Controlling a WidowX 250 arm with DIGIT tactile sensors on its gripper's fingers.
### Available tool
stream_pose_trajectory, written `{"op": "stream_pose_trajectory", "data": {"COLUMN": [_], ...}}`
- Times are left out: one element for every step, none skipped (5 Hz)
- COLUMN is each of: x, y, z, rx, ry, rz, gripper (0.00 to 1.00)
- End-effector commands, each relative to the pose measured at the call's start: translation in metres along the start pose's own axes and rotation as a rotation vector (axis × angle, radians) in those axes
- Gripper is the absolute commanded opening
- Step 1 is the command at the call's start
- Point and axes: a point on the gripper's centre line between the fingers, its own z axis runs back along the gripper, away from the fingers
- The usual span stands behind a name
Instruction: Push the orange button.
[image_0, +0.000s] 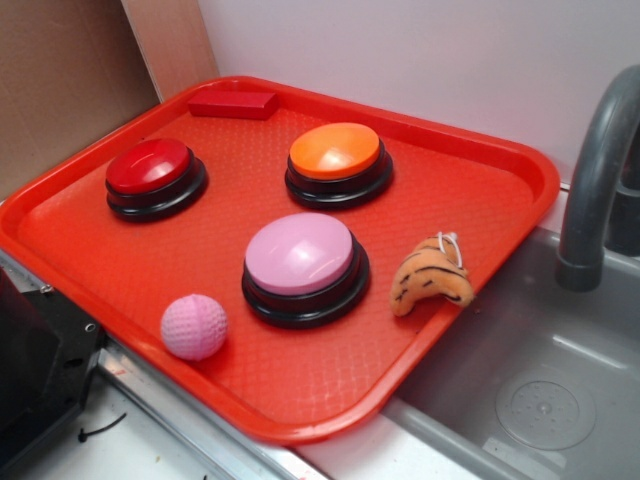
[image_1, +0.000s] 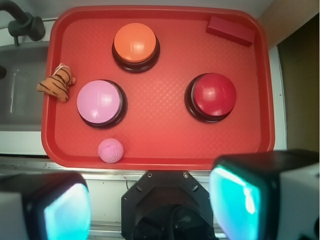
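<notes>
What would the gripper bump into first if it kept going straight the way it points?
Probably the black robot base straight below the gripper, not the orange button. The wrist view looks down with open fingers near the red tray edge. Depth is hard to judge.

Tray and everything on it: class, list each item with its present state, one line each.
orange button: untouched, nothing on it.
red button: untouched.
pink button: untouched.
pink ball: resting on tray.
toy tiger: lying over the tray rim.
red block: flat, far corner.
tool: open, empty, off the tray.
</notes>
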Motion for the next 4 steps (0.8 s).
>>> {"op": "stream_pose_trajectory", "data": {"x": [0.000,0.045,0.091,0.136], "y": [0.000,0.008,0.017,0.018], "z": [0.000,-0.049,-0.096,-0.135], "rx": [0.000,0.024,0.008,0.020], "ry": [0.000,-0.007,-0.051,-0.053], "rz": [0.000,-0.017,-0.022,-0.032], "gripper": [1.00,1.00,1.00,1.00]}}
